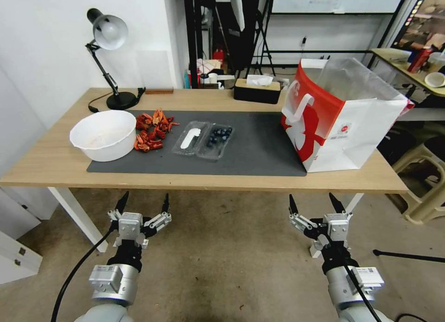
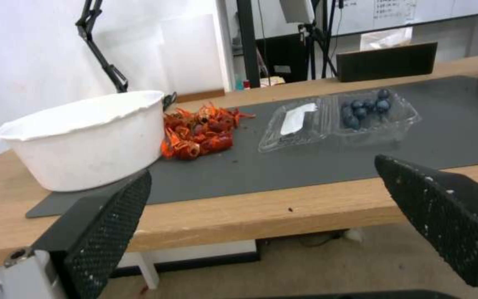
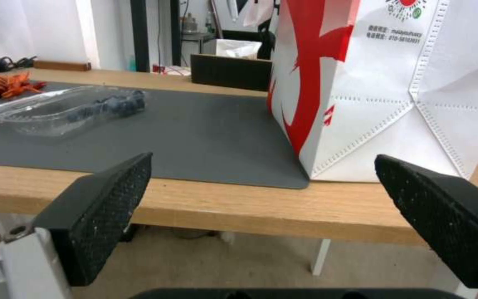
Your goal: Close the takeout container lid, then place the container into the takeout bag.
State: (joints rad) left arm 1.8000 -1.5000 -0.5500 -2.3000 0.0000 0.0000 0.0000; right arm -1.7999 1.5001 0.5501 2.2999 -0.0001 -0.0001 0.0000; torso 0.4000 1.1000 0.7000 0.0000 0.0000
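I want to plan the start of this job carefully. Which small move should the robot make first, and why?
Probably bring the left gripper forward over the table edge toward the lid. The takeout container lies fully open on the dark mat, its lid flat on the side nearer the white bowl, blueberries uncovered. Both grippers, the right gripper too, are open in front of the table, touching nothing, and the takeout bag must wait.
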